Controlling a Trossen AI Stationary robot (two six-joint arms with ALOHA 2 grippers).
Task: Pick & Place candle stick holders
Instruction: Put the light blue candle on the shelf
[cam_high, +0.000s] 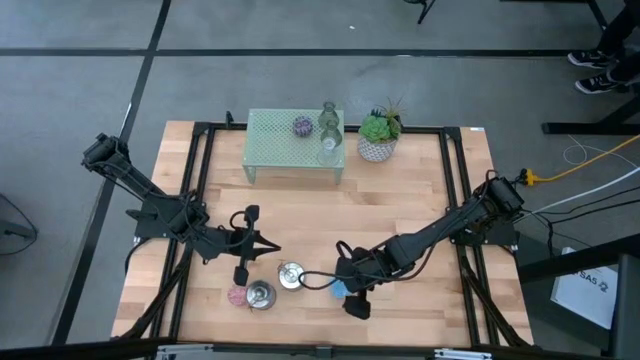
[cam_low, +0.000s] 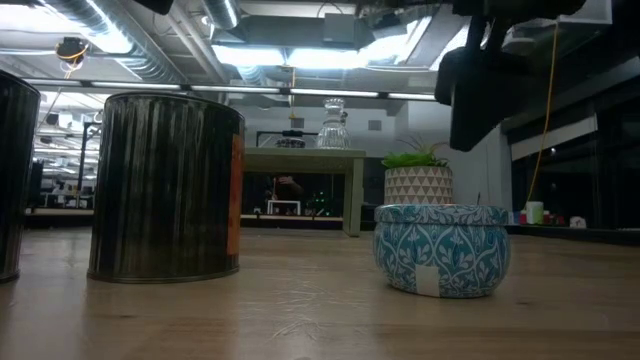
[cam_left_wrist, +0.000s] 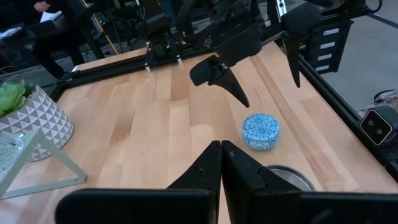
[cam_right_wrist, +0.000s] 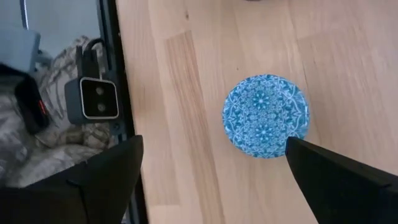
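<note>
- The step in hand, as I judge it, is picking up the blue patterned holder (cam_right_wrist: 265, 116) near the front edge of the table (cam_high: 300, 215); the right gripper (cam_right_wrist: 214, 180) hangs above it with its fingers spread wide and nothing between them.
- To do it well, the gripper should shift so the round lid sits squarely in the middle of the gap, then come straight down — the holder is low and squat, so the fingers need to reach well down its sides before closing.
- In the right wrist view the holder lies off-centre, close to one finger (cam_right_wrist: 339, 183) and well apart from the other, not yet touched by either.
- In the low view the holder (cam_low: 441, 249) stands upright on the wood with the gripper hanging overhead.
- The left gripper (cam_left_wrist: 221, 163) waits over the left-middle of the table, fingers pressed together and holding nothing.
- Two silver holders (cam_high: 277, 284) and what looks like a pink one (cam_high: 237, 296) stand just left of the blue one — the pink is too small to be sure of.
- More holders sit on the green mesh stand (cam_high: 275, 140) at the back, beside a potted plant (cam_high: 379, 134).
</note>
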